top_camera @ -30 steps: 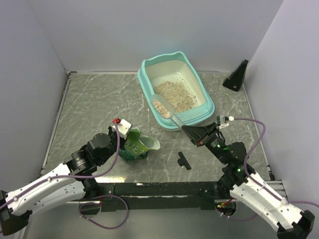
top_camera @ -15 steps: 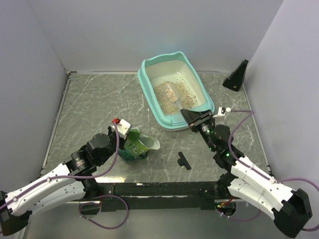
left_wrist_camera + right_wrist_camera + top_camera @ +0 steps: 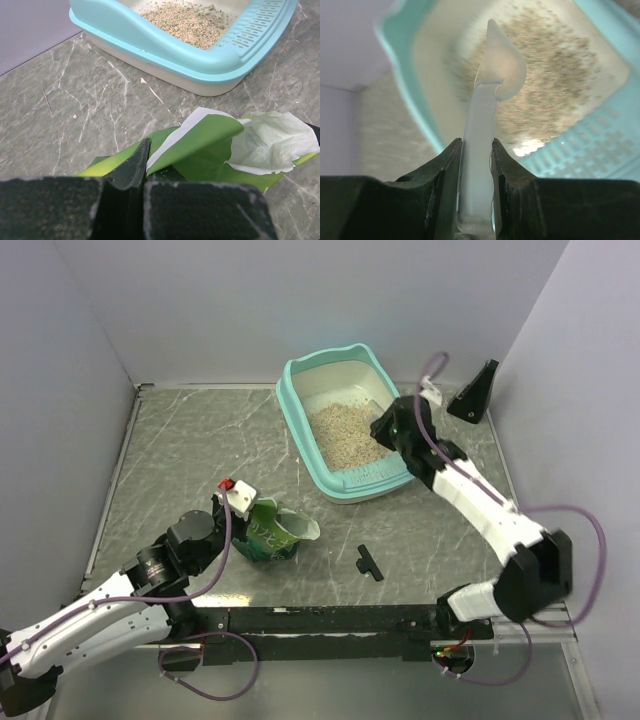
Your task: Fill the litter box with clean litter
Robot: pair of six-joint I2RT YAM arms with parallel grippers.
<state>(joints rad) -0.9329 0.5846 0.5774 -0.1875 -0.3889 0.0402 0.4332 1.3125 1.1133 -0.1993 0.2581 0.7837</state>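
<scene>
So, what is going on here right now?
The right arm's jaws are shut on the handle of a pale scoop, held over the litter box above the clean litter piled inside. The left arm's jaws pinch the edge of an open green bag on the table.

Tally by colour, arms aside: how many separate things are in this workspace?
Teal: 1 (litter box)
Tan: 1 (litter)
Green: 1 (bag)
Black: 2 (T-piece, wedge)
Clear white: 1 (scoop)
Total: 6
</scene>
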